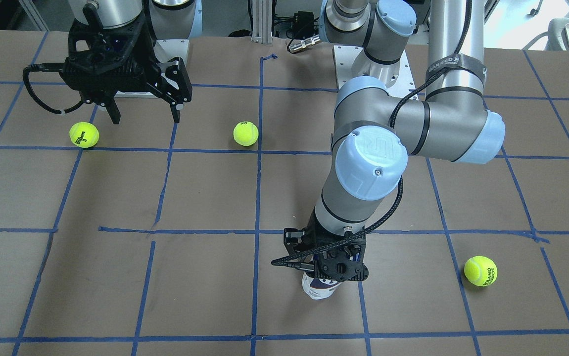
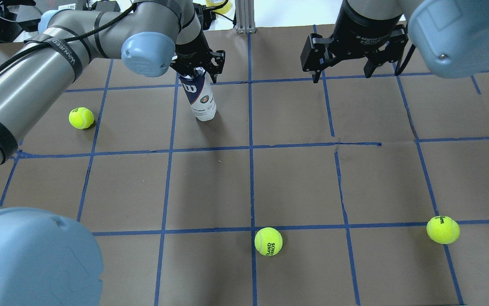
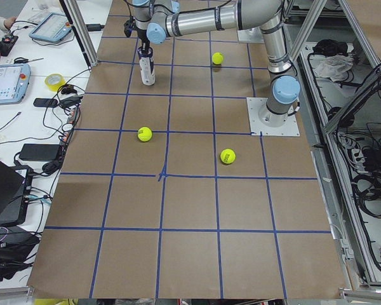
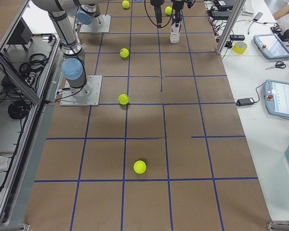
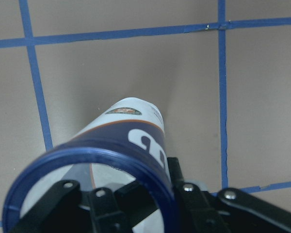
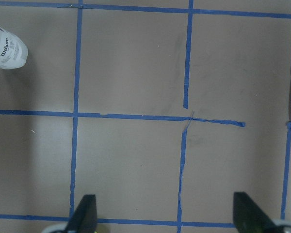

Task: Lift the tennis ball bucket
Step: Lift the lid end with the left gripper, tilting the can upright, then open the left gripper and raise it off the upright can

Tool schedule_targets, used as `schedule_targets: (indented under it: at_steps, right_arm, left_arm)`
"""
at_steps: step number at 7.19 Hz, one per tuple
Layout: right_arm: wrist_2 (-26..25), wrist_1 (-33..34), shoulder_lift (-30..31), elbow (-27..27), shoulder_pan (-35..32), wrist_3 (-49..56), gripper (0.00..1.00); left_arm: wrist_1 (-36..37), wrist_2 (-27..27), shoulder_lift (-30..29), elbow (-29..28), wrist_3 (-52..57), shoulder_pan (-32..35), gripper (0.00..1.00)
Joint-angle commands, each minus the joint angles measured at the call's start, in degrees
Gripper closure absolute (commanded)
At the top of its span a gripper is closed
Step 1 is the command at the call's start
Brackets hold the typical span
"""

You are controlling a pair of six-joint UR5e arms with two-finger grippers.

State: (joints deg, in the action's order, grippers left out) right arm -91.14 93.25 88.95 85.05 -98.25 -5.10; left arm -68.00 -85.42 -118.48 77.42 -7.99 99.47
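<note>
The tennis ball bucket (image 2: 201,100), a clear can with a white and navy Wilson label and a dark blue rim, stands upright in the far left part of the table. It also shows in the front view (image 1: 317,289), the left wrist view (image 5: 131,136) and the right wrist view (image 6: 7,48). My left gripper (image 2: 196,70) comes down on its top with a finger on each side of the rim, opening. I cannot tell if its base touches the table. My right gripper (image 2: 341,70) is open and empty, hovering over the far right.
Five loose yellow-green tennis balls lie on the brown paper with blue tape grid: one left of the can (image 2: 81,117), one near centre front (image 2: 268,241), one front right (image 2: 442,229), one farther right, one near the left arm's base. The left arm's wrist (image 2: 147,53) hangs beside the can.
</note>
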Motion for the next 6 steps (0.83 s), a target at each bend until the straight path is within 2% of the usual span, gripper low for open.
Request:
schedule_targets:
  at_steps: [1, 4, 6]
  right_arm:
    - [0.0, 0.0, 0.0, 0.03, -0.01, 0.0, 0.0]
    - [0.0, 0.0, 0.0, 0.03, -0.01, 0.0, 0.0]
    - [0.0, 0.0, 0.0, 0.03, -0.01, 0.0, 0.0]
  left_arm:
    - [-1.86, -0.53, 2.02, -0.25, -0.71, 0.1, 0.0]
    - [-16.43, -3.61, 8.33, -5.08, 0.25, 0.02, 0.0]
    - [-21.27, -4.05, 13.35, -3.6, 2.87, -1.81, 0.0]
